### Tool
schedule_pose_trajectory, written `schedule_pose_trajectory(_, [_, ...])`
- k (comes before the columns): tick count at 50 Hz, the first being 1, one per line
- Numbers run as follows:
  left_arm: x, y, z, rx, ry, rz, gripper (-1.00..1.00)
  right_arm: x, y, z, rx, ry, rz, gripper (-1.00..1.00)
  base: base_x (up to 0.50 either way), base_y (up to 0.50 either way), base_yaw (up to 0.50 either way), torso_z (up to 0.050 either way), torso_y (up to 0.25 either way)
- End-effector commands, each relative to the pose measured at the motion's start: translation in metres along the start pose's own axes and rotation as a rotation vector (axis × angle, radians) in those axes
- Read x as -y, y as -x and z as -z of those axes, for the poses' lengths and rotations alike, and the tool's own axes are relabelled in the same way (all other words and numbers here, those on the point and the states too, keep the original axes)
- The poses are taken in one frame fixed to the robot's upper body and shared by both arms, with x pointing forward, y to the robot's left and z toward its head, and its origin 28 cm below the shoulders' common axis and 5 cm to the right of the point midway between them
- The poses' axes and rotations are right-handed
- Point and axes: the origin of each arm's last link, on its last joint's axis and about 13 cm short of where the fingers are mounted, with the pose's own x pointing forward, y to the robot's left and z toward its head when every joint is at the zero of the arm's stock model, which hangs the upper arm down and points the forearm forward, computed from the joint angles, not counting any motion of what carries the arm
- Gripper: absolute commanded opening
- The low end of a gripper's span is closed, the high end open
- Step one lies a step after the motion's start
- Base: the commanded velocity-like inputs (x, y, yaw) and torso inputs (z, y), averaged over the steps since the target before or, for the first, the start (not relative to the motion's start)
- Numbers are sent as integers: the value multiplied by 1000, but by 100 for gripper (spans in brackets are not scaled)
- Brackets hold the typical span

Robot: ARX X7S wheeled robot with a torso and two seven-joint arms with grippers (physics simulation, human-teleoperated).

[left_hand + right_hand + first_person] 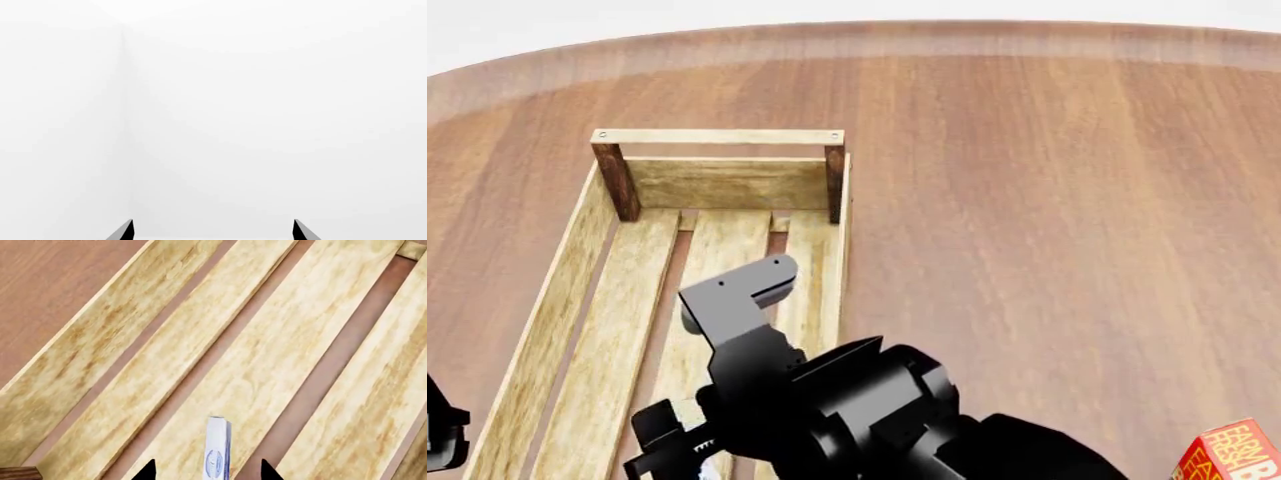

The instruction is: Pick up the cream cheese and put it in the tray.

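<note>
1. Right hand (208,475): one; fingers open around the cream cheese (217,447), which rests edge-up on the tray floor, released.
2. Tray (561,290): one; lies toward the counter's (1054,180) left edge, running toward the far edge.
3. Left hand (212,231): one; fingers wide, empty, facing blank white.
4. Red box (1232,455): one; near right edge.

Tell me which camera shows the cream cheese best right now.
The right wrist view: the cream cheese shows edge-on between the right gripper tips, resting on the tray slats. The head view's arm hides it; the left wrist view shows only white.
</note>
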Motion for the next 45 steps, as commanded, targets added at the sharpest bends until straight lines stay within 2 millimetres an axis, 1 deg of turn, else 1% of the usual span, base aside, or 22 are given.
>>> schedule_pose_trajectory(1, [-2, -2, 0, -15, 15, -22, 100, 0, 1, -9, 26, 26, -16, 100, 0, 0, 0, 0, 0])
schedule_pose_trajectory(21, [-2, -1, 0, -15, 18, -22, 100, 0, 0, -8, 32, 24, -16, 100, 0, 0, 0, 0, 0])
schedule_pose_trajectory(26, [-3, 0, -2, -10, 19, -24, 100, 1, 1, -11, 51, 16, -19, 100, 0, 0, 0, 0, 0])
schedule_pose_trajectory(38, [-2, 0, -4, -2, 19, -20, 100, -5, 12, -35, 113, 55, -17, 100, 0, 0, 0, 0, 0])
schedule_pose_trajectory(45, [-2, -1, -4, -3, 20, -18, 100, -9, 19, -52, 189, 69, -21, 100, 0, 0, 0, 0, 0])
